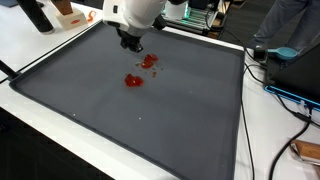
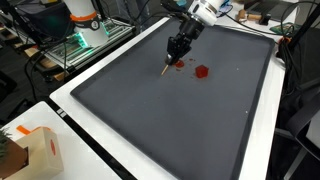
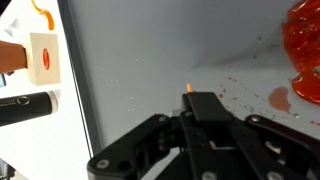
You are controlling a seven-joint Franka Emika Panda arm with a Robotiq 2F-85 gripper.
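A thin stick [image 2: 166, 70] is held in the gripper [image 2: 177, 52] and is tilted down toward the dark gray mat [image 2: 150, 120]. In the wrist view, only the small orange end of the stick is seen, poking out just past the gripper tips. The gripper fingers are pressed close together, and the stick is pinched between them. The gripper is held low over the far part of the mat.

A red smear [image 2: 180, 66] is seen on the mat just beside the stick. A bigger red blob [image 2: 201, 72] is found near it, a little apart from the gripper. In the wrist view, tiny red spots [image 3: 232, 92] are sprinkled over the mat close to the gripper.

The mat is laid on a white worktop [image 1: 40, 62]. A cardboard box [image 2: 38, 150] is set beside the worktop, well apart from the gripper. A black tube [image 3: 25, 108] is seen beyond the mat's edge.
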